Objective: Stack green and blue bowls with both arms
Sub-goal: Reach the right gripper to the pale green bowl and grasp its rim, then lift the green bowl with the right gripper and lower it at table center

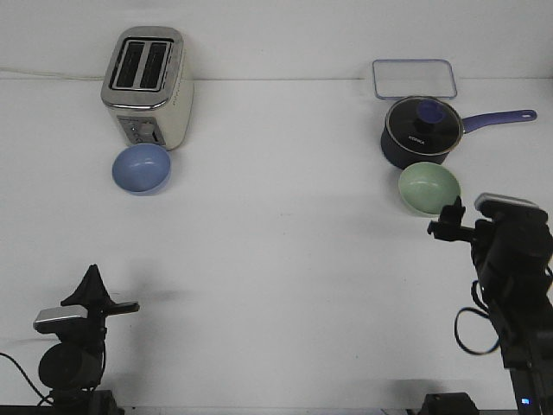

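Front view. A white table [276, 259] carries all objects. The blue bowl [142, 168] sits upright toward the far left corner, just in front of a cream and silver two-slot toaster [147, 85] and seemingly touching its base. The green bowl [429, 188] sits upright toward the far right corner, just in front of a dark navy saucepan [417, 132] with a glass lid and a blue handle pointing toward the right edge; bowl rim and pan appear to be touching or nearly so. Behind the saucepan, at the far edge, lies a clear rectangular container lid [415, 79]. The two bowls are well apart, each empty and unstacked.

The left arm's tool [92, 284] stands near the near left corner, its pointed tip up, well apart from the blue bowl; its fingers are closed. The right arm's tool [449, 220] is raised at the right edge, just on the near side of the green bowl, not touching it; its finger spacing cannot be told, and it holds nothing visible.
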Motion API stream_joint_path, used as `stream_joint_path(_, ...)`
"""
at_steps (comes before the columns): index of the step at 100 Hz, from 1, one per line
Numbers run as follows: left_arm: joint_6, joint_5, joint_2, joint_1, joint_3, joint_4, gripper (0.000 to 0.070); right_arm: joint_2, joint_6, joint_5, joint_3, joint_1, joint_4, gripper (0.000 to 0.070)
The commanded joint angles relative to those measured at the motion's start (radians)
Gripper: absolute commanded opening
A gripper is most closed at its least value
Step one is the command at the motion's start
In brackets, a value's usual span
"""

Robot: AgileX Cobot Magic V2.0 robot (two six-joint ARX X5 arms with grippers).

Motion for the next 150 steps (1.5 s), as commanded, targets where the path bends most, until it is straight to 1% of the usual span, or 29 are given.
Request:
stream_joint_path(1, -0.002, -0.006, -0.001, 0.002, -0.019, 0.011, 0.0015, 0.077, -0.011, -0.003, 0.043, -0.011, -0.004, 0.0582)
stream_joint_path(8, -0.002, -0.006, -0.001, 0.002, -0.019, 0.011, 0.0015, 0.167, -0.011, -0.015, 0.084, -0.037, -0.013, 0.0581)
stream_joint_path(24, -0.002, -0.006, -0.001, 0.002, -0.019, 0.011, 0.0015, 0.392, -0.007, -0.153, 0.182, -0.14, -0.053, 0.0582)
stream_joint_path(31, -0.002, -0.006, -0.001, 0.002, -0.019, 0.011, 0.0015, 0.491, -0.004, -0.194, 0.231, -0.177, -0.077, 0.0582)
stream_joint_path(48, -0.002, -0.006, -0.001, 0.002, -0.019, 0.011, 0.0015, 0.705, -0.008, -0.236, 0.344, -0.24, -0.122, 0.0582)
stream_joint_path(56, -0.002, -0.006, -0.001, 0.002, -0.019, 0.011, 0.0015, 0.781, -0.009, -0.264, 0.378, -0.258, -0.122, 0.0582)
stream_joint_path(62, -0.002, -0.006, -0.001, 0.002, -0.019, 0.011, 0.0015, 0.833, -0.008, -0.266, 0.395, -0.269, -0.118, 0.0582)
stream_joint_path(67, -0.002, -0.006, -0.001, 0.002, -0.019, 0.011, 0.0015, 0.87, -0.01, -0.275, 0.408, -0.277, -0.117, 0.0582)
stream_joint_path(81, -0.002, -0.006, -0.001, 0.002, -0.019, 0.011, 0.0015, 0.955, -0.02, -0.343, 0.42, -0.297, -0.093, 0.0582)
stream_joint_path(101, -0.002, -0.006, -0.001, 0.002, -0.019, 0.011, 0.0015, 1.034, -0.02, -0.399, 0.42, -0.306, -0.068, 0.0575)
stream_joint_path(105, -0.002, -0.006, -0.001, 0.002, -0.019, 0.011, 0.0015, 1.046, -0.02, -0.406, 0.42, -0.306, -0.066, 0.0537)
stream_joint_path(111, -0.002, -0.006, -0.001, 0.002, -0.019, 0.011, 0.0015, 1.056, -0.024, -0.424, 0.42, -0.306, -0.067, 0.0415)
stream_joint_path(112, -0.002, -0.006, -0.001, 0.002, -0.019, 0.011, 0.0015, 1.057, -0.025, -0.43, 0.42, -0.306, -0.066, 0.0369)
stream_joint_path(118, -0.002, -0.006, -0.001, 0.002, -0.019, 0.011, 0.0015, 1.06, -0.029, -0.444, 0.42, -0.306, -0.064, 0.0153)
stream_joint_path(120, -0.002, -0.006, -0.001, 0.002, -0.019, 0.011, 0.0015, 1.06, -0.028, -0.447, 0.42, -0.306, -0.061, 0.0088)
stream_joint_path(123, -0.002, -0.006, -0.001, 0.002, -0.019, 0.011, 0.0015, 1.06, -0.028, -0.452, 0.42, -0.306, -0.057, 0.0008)
stream_joint_path(124, -0.002, -0.006, -0.001, 0.002, -0.019, 0.011, 0.0015, 1.06, -0.028, -0.453, 0.42, -0.306, -0.057, 0.0)
stream_joint_path(135, -0.002, -0.006, -0.001, 0.002, -0.019, 0.011, 0.0015, 1.058, -0.028, -0.481, 0.444, -0.306, -0.072, 0.0)
stream_joint_path(150, -0.002, -0.006, -0.001, 0.002, -0.019, 0.011, 0.0015, 1.008, -0.035, -0.503, 0.529, -0.313, -0.171, 0.0)
